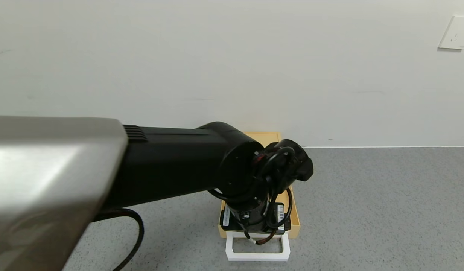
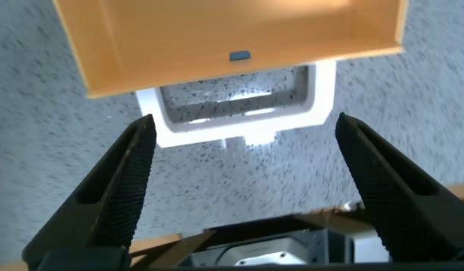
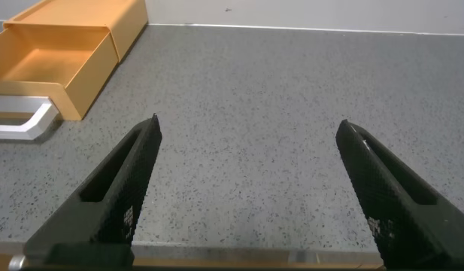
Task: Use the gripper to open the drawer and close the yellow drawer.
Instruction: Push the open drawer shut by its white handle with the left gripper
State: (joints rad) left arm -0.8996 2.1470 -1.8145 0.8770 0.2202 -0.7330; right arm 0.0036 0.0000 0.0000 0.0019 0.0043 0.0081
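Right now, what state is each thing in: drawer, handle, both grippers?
Drawer: pulled out of its yellow box, empty inside.
Handle: free, nothing gripping it.
Left gripper: open, poised above the handle, not touching it.
Right gripper: open, holding nothing, off to the side over the grey table.

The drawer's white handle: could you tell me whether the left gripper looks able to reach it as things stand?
Probably yes. The left gripper is open just above the white handle of the pulled-out drawer, and nothing lies between them.
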